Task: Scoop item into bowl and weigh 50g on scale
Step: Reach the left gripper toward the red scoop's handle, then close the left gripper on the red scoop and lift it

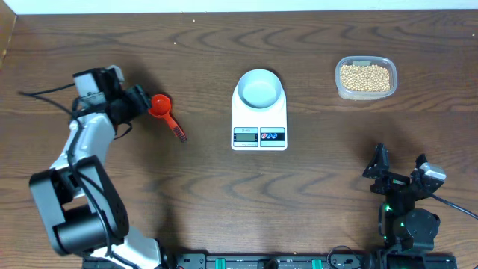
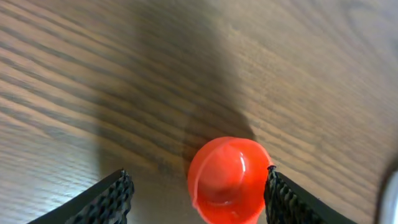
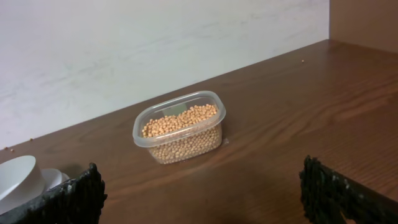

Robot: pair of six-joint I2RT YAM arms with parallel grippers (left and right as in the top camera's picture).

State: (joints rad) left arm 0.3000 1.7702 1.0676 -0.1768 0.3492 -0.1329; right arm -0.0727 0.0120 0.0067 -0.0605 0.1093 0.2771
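The pale blue-white bowl (image 1: 260,90) stands empty on the white scale (image 1: 258,119) at the table's middle. Tan-yellow beans (image 1: 364,76) fill a clear plastic tub (image 1: 365,93) at the back right; the beans also show in the right wrist view (image 3: 181,127). A red scoop (image 1: 166,114) with a dark-ribbed handle lies on the table left of the scale. My left gripper (image 1: 142,101) is open just left of the scoop's cup; in the left wrist view the red cup (image 2: 228,180) sits between my fingers (image 2: 196,199), close to the right one. My right gripper (image 1: 385,173) is open and empty at the front right.
The wooden table (image 1: 224,194) ends at a pale wall along the back edge. A dark rail with green parts (image 1: 261,261) runs along the front edge. The bowl's rim (image 3: 18,177) shows at the left of the right wrist view.
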